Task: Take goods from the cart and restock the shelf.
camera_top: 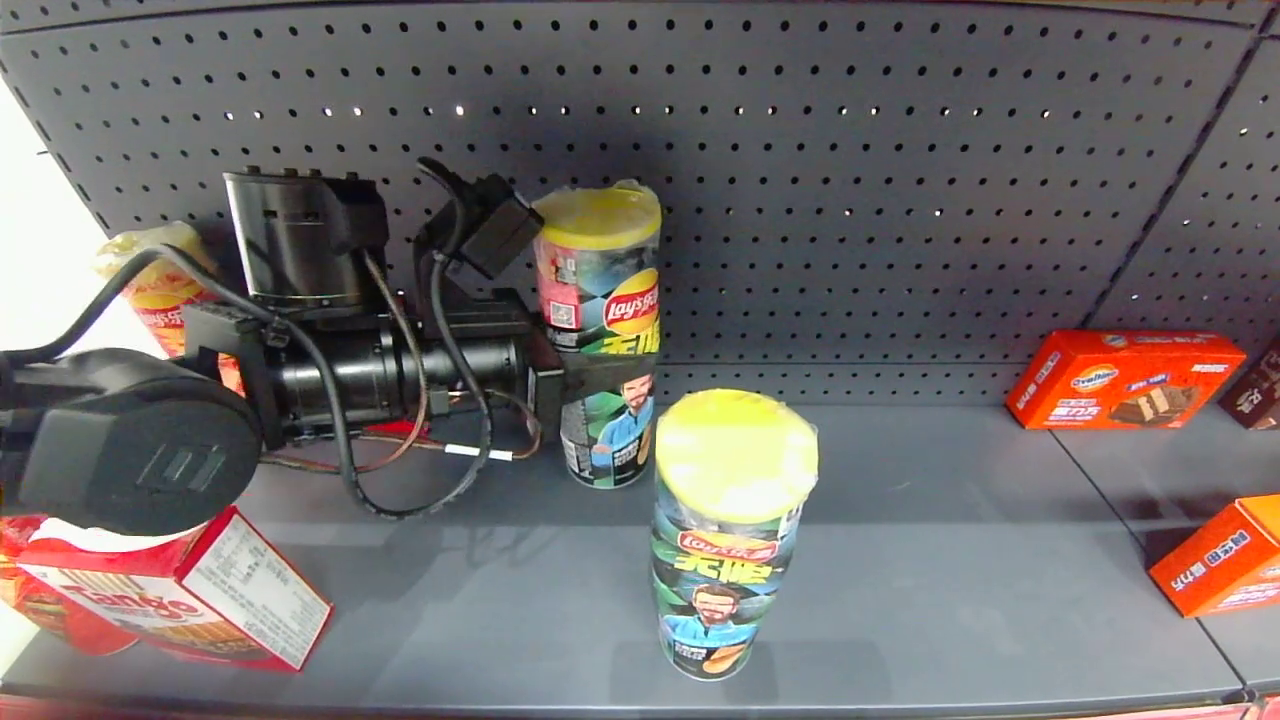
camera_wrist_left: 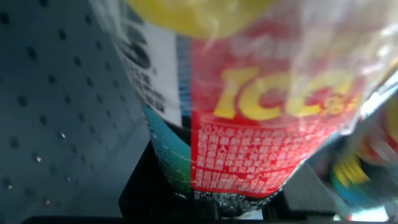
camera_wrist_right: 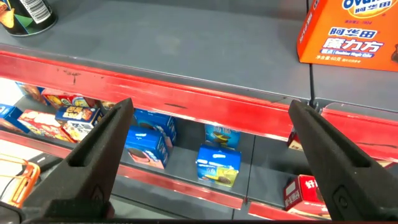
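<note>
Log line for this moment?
left tool shut on rear chip can | right tool open, empty | front chip can upright on shelf

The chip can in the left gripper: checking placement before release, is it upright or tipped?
Upright. The chip can shows its yellow lid on top, base toward the shelf; the left gripper grips its middle.

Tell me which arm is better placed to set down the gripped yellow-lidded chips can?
Left: the left gripper is shut on the tall yellow-lidded chips can at the grey shelf's back. The right gripper hangs open, empty, below the shelf's red front edge.
</note>
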